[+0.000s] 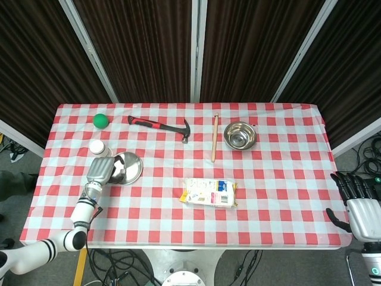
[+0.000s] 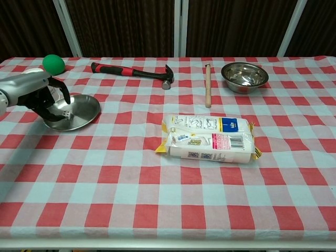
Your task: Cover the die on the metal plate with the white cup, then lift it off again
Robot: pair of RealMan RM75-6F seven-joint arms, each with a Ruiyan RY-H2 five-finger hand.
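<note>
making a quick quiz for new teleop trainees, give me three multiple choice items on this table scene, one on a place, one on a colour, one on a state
1. Where is the left hand?
A. over the metal plate
B. on the hammer
C. beside the steel bowl

2. What colour is the ball?
A. red
B. green
C. white

3. What state is the die in?
A. under the white cup
B. lying beside the packet
C. let go by the left hand's fingers, on the plate

Answers:
1. A, the chest view shows the hand over the plate's left edge.
2. B, the ball at the far left corner is green.
3. C, the die sits on the plate by the opened fingertips, uncovered.
</note>
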